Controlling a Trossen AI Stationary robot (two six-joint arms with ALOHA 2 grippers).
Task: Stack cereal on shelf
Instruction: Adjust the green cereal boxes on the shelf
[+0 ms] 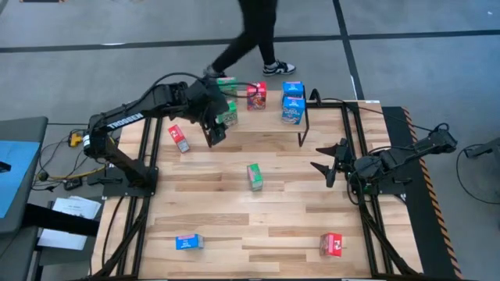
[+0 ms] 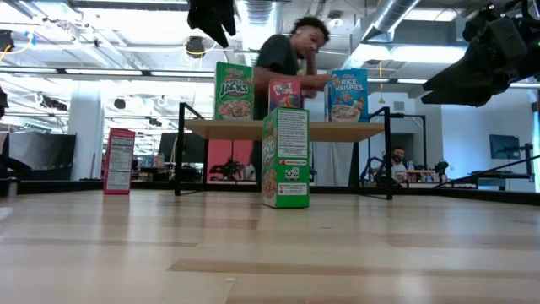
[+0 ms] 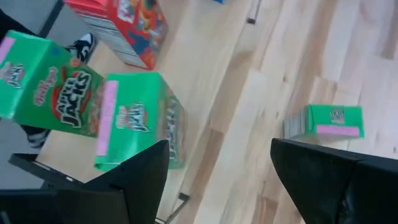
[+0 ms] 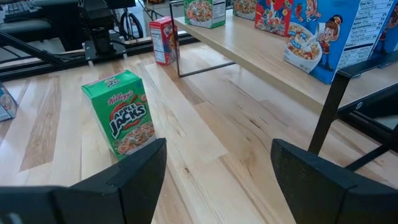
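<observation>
The left gripper (image 1: 216, 131) hangs above the shelf's left end with its fingers spread wide and nothing between them. Just beneath and beside it, a green cereal box (image 1: 228, 115) stands on the shelf (image 1: 266, 125); a second green box (image 1: 226, 82) sits at the far left edge. A red box (image 1: 178, 138) stands on the table (image 1: 234, 218) just left of the shelf. Further right on the shelf stand a red box (image 1: 257, 97) and two blue boxes (image 1: 293, 104). A third green box (image 1: 255, 176) stands upright mid-table. Near the front edge lie a blue box (image 1: 189, 242) and a red box (image 1: 332, 244). The right gripper (image 1: 328, 158) waits at the right of the table, fingers open, empty. A person (image 1: 250, 39) walks beyond the far edge.
</observation>
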